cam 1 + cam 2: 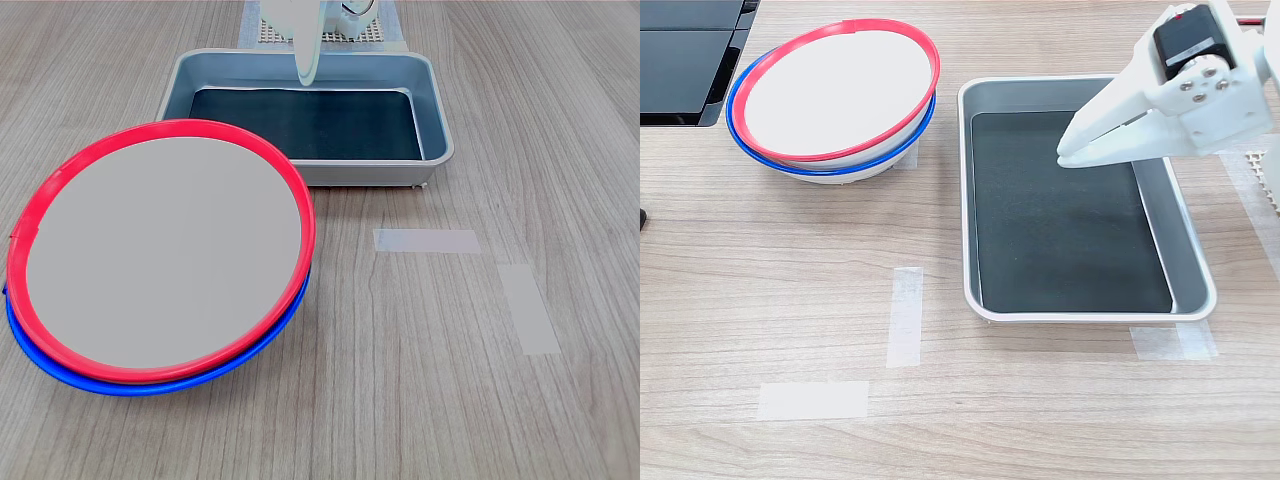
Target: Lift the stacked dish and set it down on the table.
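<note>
Nearest the camera in the first exterior view, near the left edge of the desk [420,400], the red dish [165,245] lies on top of the blue dish [150,385], a little tilted and shifted, so the blue rim shows below it. To the right, two tape strips [427,241] are stuck on the bare wood. Behind them, toward the far edge, stands the grey tray [440,115] with a dark bottom. In the second exterior view the white gripper [1072,150] hangs over the tray, its jaws closed together, with nothing in them, well apart from the dishes.
</note>
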### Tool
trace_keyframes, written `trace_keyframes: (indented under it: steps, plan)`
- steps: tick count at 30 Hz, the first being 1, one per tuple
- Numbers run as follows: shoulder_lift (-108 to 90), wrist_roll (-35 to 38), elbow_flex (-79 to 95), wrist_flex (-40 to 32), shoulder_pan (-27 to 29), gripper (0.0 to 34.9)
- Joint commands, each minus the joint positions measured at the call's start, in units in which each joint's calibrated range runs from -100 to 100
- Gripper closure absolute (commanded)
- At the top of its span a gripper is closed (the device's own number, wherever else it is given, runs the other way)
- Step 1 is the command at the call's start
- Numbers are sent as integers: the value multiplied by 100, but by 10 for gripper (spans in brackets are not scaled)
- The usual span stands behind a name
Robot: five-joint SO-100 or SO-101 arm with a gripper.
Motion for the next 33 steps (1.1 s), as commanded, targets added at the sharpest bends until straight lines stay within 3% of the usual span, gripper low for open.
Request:
trace_keyframes:
  steps: [1, 2, 3, 9, 23, 33]
  plan:
    - [154, 98, 0, -162, -2, 273]
    - [333, 230, -55, -294, 83, 229]
    - [640, 386, -209, -492, 205, 210]
    - [2908, 894, -1520, -1466, 779, 203]
    - [7130, 952, -5198, -1235, 977, 172]
    - [8478, 1065, -6199, -1276, 1014, 172]
